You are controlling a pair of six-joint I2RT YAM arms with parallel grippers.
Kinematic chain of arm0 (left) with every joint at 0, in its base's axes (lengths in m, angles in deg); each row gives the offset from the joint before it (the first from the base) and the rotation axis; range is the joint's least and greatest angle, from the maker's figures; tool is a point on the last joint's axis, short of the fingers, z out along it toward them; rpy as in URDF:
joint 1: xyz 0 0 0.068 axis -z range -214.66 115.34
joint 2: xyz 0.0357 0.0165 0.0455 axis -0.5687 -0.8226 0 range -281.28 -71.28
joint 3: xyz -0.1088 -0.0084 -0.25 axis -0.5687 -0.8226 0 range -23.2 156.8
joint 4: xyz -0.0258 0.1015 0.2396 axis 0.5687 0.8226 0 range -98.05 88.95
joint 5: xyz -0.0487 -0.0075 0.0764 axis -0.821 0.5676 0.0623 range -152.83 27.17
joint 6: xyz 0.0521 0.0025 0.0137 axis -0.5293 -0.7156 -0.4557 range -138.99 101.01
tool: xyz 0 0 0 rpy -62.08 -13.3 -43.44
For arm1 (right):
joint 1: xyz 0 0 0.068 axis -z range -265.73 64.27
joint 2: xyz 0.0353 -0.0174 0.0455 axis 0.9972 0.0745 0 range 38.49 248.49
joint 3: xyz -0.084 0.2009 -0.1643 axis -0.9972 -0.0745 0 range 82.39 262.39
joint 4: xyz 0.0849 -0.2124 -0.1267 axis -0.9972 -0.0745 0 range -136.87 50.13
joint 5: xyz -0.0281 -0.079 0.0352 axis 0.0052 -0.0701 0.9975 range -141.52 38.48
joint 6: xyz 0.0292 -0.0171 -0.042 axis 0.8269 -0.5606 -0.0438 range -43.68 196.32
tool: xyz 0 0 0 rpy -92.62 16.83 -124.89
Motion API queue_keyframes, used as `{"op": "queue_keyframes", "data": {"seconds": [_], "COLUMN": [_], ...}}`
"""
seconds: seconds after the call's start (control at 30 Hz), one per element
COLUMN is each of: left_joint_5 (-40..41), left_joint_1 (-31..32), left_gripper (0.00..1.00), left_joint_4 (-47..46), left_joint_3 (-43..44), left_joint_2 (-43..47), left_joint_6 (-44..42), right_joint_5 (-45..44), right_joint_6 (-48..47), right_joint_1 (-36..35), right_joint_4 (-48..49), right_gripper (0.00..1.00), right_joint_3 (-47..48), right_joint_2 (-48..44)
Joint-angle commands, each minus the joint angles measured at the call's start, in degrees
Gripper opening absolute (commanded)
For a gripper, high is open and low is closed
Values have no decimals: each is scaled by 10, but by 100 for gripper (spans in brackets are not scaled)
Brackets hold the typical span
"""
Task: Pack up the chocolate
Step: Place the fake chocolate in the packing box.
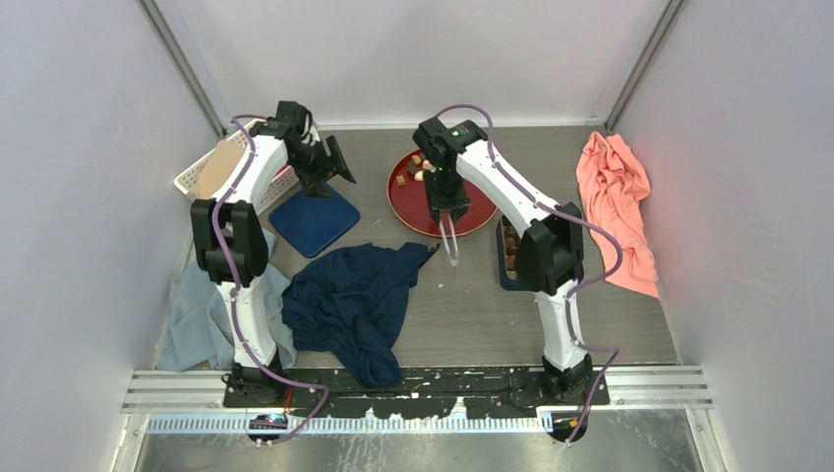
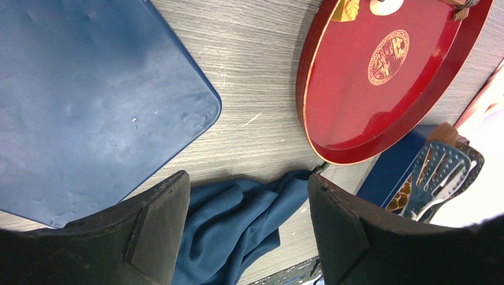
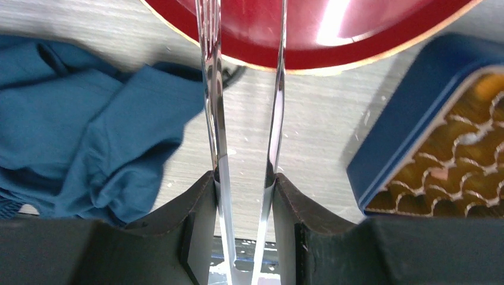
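Several small pieces of chocolate (image 1: 413,169) lie at the far left of the red round tray (image 1: 474,212); one cream piece (image 2: 386,5) shows at the top edge of the left wrist view. My right gripper (image 3: 243,178) is shut on metal tongs (image 3: 215,119), both arms of which are pressed between its pads. The tongs (image 1: 450,244) hang past the tray's near rim, between the dark blue cloth and the navy box (image 3: 410,119). The box's gold grid (image 3: 463,160) shows. My left gripper (image 2: 246,181) is open and empty above the blue lid (image 1: 315,218).
A dark blue cloth (image 1: 354,305) lies crumpled between the arms, one corner reaching the tray. A pink cloth (image 1: 620,206) is at the right wall. A white basket (image 1: 211,172) and a grey-blue cloth (image 1: 202,315) sit at the left.
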Motion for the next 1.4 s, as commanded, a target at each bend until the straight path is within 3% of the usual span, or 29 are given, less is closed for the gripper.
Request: {"op": "queue_keyframes", "data": {"seconds": [0.0,0.37,0.57,0.87,1.37], "left_joint_5": [0,9,3,-9,-15], "left_joint_1": [-5,-7,-7,-7,-6], "left_gripper": [73,73,73,73,73], "left_joint_4": [-16,-6,-12,-7,-13], "left_joint_3": [5,25,26,31,28], "left_joint_2": [39,20,9,6,9], "left_joint_6": [-9,-19,-13,-8,-1], "right_joint_5": [-46,-59,1,-15,-10], "right_joint_6": [7,89,126,156,139], "right_joint_1": [1,73,162,197,233], "right_joint_4": [21,54,42,60,84], "right_gripper": [17,16,17,17,18], "right_joint_3": [-71,-336,-454,-550,-622], "right_joint_2": [-107,-340,-414,-424,-440]}}
